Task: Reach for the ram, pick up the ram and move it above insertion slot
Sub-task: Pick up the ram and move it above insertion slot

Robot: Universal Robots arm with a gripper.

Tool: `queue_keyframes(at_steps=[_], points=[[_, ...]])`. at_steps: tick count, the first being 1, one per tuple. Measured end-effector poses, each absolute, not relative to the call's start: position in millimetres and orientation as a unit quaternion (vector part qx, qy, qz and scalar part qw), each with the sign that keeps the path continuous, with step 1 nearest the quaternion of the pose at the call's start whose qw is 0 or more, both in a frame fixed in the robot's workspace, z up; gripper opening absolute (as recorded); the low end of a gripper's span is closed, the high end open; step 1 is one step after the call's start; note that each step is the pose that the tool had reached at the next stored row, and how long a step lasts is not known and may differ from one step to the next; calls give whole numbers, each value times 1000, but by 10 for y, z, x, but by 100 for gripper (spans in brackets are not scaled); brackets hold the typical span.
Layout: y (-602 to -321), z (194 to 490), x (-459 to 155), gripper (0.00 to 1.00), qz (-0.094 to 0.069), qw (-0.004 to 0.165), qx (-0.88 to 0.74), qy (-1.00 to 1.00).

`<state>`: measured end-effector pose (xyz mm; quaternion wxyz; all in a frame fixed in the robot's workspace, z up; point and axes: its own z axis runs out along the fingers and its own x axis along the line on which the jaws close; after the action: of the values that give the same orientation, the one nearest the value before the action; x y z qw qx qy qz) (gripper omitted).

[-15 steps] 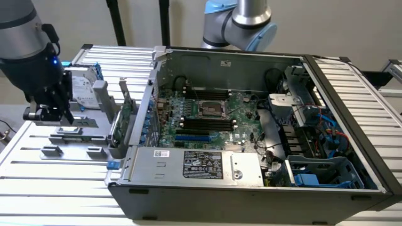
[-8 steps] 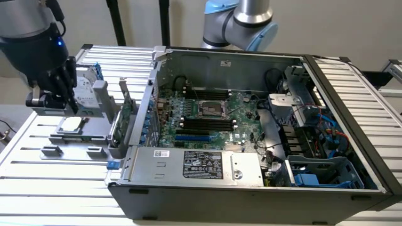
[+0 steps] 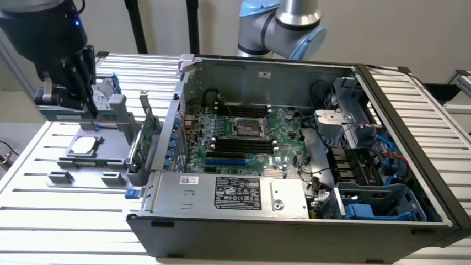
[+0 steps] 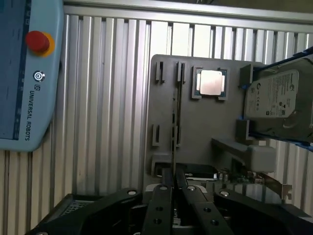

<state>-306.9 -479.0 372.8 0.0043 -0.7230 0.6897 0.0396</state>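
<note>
Gripper point(image 4: 172, 188) closed edge-on around thin ram point(image 4: 173, 142), over grey holder tray point(image 4: 195, 127), pendant point(image 4: 27, 73) reading UNIVERSAL ROBOTS

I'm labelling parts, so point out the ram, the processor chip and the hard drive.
ram point(image 4: 173, 127): wrist view, thin top edge.
processor chip point(image 4: 211, 82): wrist view, middle of its silver lid.
hard drive point(image 4: 274, 95): wrist view, its label.

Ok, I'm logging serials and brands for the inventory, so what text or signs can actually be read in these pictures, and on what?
"UNIVERSAL ROBOTS", beside a round logo mark: on the blue teach pendant, below its red stop button.
Hard drive label: printed lines, too blurred to read.
Power supply label in the computer case: dark sticker with white print and marks, too small to read.
Processor lid: no legible marking.
Motherboard: nothing legible.
</note>
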Motion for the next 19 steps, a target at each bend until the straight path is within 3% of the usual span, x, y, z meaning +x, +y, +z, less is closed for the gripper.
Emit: queue_keyframes(at_steps=[11,19], points=[[-4790,4009,-2701,13,58,23,-729,682],[-4788,4033,-2347,13,70,35,-729,681]])
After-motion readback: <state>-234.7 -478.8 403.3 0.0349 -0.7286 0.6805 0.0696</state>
